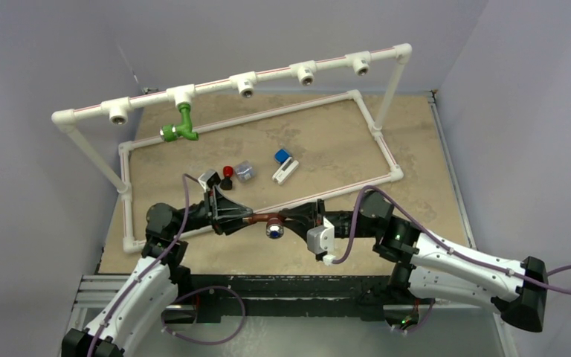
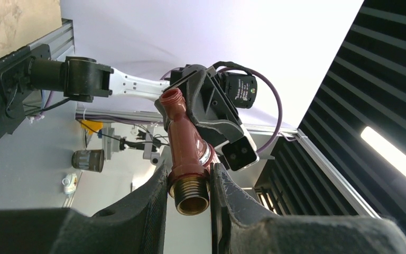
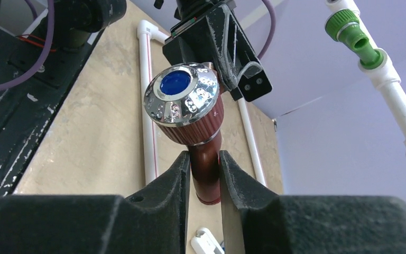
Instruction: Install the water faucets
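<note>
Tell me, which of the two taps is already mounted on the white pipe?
The green faucet, hanging from a fitting on the raised pipe rail. The reddish-brown faucet is clamped between the left gripper and right gripper.

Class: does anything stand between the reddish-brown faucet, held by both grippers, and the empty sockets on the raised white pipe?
Nothing visible does. The reddish-brown faucet sits clamped between left gripper and right gripper; the small parts lie low on the table along the way, and the green faucet occupies only one socket.
</note>
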You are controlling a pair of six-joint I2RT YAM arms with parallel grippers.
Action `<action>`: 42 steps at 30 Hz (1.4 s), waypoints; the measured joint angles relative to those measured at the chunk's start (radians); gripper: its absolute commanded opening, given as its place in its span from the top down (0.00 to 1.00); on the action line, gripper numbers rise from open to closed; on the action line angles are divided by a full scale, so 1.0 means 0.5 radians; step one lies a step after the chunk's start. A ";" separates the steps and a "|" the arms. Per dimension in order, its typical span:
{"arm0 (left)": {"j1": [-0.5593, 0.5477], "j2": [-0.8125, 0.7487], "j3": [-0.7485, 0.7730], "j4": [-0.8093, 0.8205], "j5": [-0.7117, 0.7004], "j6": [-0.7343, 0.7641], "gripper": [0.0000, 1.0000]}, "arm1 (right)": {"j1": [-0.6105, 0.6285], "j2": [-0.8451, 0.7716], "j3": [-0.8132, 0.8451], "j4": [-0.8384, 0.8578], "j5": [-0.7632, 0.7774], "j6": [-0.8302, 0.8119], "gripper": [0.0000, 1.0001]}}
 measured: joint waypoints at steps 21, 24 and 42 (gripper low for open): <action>0.014 0.002 0.002 0.023 0.029 -0.029 0.93 | 0.050 0.089 -0.003 0.065 0.103 -0.115 1.00; 0.015 0.002 0.002 0.021 0.030 -0.040 0.66 | 0.055 0.089 -0.003 0.060 0.113 -0.120 1.00; 0.011 0.167 0.723 -0.897 0.277 0.818 0.34 | 0.059 0.035 0.091 0.024 0.179 0.317 1.00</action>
